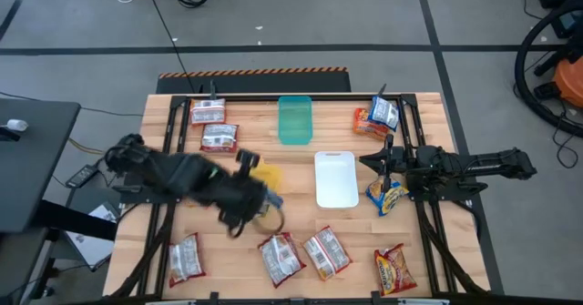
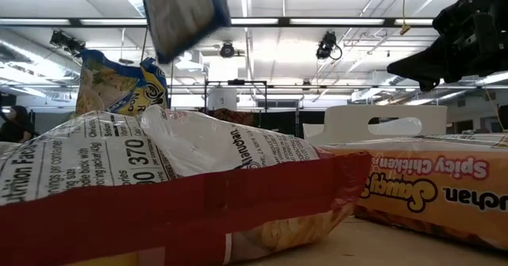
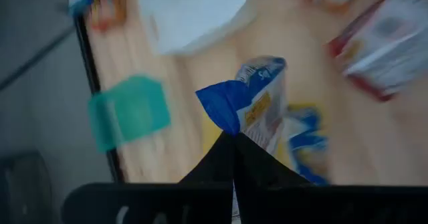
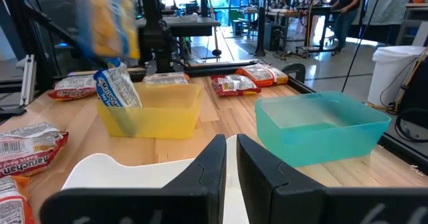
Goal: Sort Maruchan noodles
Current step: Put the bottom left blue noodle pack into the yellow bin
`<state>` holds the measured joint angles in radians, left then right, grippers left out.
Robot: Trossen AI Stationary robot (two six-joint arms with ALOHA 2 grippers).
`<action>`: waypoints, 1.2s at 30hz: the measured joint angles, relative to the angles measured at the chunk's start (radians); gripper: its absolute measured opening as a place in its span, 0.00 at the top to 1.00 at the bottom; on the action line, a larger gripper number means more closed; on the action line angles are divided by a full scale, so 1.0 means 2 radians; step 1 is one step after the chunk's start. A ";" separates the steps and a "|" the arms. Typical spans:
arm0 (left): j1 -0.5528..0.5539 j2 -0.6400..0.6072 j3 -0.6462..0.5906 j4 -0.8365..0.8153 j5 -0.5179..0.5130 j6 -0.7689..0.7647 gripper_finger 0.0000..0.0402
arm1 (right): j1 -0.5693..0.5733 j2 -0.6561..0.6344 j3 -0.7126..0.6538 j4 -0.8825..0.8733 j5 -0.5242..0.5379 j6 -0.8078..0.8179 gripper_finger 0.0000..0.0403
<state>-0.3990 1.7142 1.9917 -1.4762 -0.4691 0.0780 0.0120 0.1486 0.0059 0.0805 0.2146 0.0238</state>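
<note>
The wooden table (image 1: 428, 114) is barely sorted. The left gripper (image 1: 248, 198), clamped on a blue packet (image 3: 257, 97), hangs above the yellow tray (image 4: 157, 107) holding one packet; others (image 1: 291, 255) lie loose. The right gripper (image 1: 375, 160) waits nearly closed, empty.

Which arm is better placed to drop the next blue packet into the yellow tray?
Left. Its gripper is shut on a blue packet right by the yellow tray. The right gripper holds nothing and sits beyond the white tray.

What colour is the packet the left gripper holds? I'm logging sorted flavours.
Blue and yellow packet, clearest in left wrist view.
</note>
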 joint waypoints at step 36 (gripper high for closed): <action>0.196 0.000 -0.264 0.220 0.070 0.103 0.97 | 0.000 0.000 0.000 0.000 0.000 0.000 0.89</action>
<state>-0.0071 1.7145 1.4639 -1.0355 -0.3296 0.2844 0.0123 0.1486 0.0062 0.0806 0.2146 0.0238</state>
